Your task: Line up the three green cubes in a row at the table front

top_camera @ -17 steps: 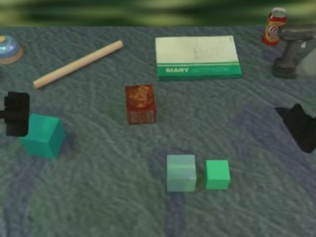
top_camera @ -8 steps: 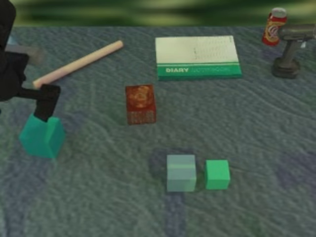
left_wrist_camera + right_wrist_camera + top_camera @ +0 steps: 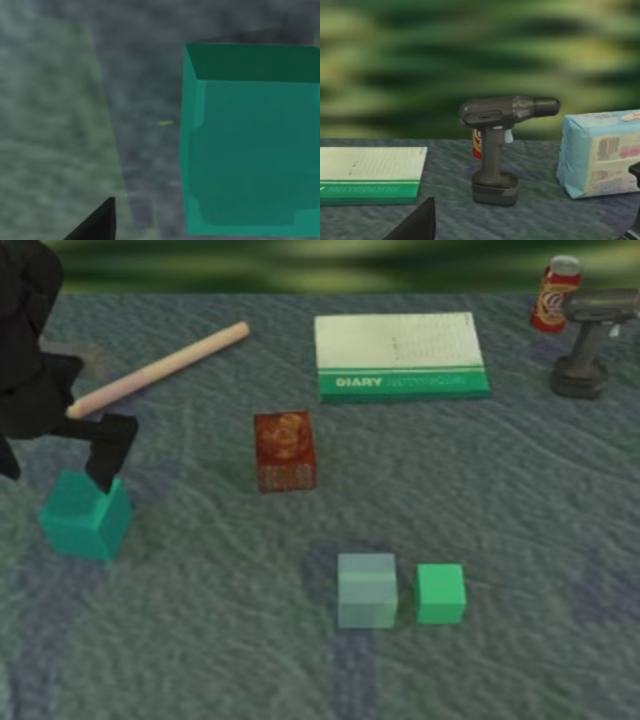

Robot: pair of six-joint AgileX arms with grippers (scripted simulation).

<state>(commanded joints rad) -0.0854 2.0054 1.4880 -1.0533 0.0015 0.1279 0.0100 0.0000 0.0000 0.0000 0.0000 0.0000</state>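
Left gripper (image 3: 60,465): at the left edge of the bench, just above the far side of the teal cube; one dark finger (image 3: 108,448) hangs over the cube's far right corner, the other shows at the picture's edge, so the fingers stand wide, about the cube's width, holding nothing.
Teal cube (image 3: 86,516): the largest, at the left, well apart from the other two cubes.
Mint cube (image 3: 367,589): near the front middle, flat on the bench (image 3: 220,640).
Bright green cube (image 3: 440,592): smallest, just right of the mint cube with a thin gap between them, their near edges roughly level.
Red-brown block (image 3: 285,450): mid bench, farther back than the mint cube.
Far side: a wooden stick (image 3: 158,369) lying slantwise at the left, a diary (image 3: 400,355) in the middle, a can (image 3: 555,293) and a drill (image 3: 588,340) at the right.
Left wrist view only: the teal cube (image 3: 250,140) close up, with a dark fingertip (image 3: 97,225) well to one side of it and bench cloth between.
Right wrist view only: a pale blue packet (image 3: 600,152) standing just beside the drill (image 3: 495,150), which the top view does not show; the diary (image 3: 370,175) too.
Right gripper: outside the top view; its fingers are wide apart.
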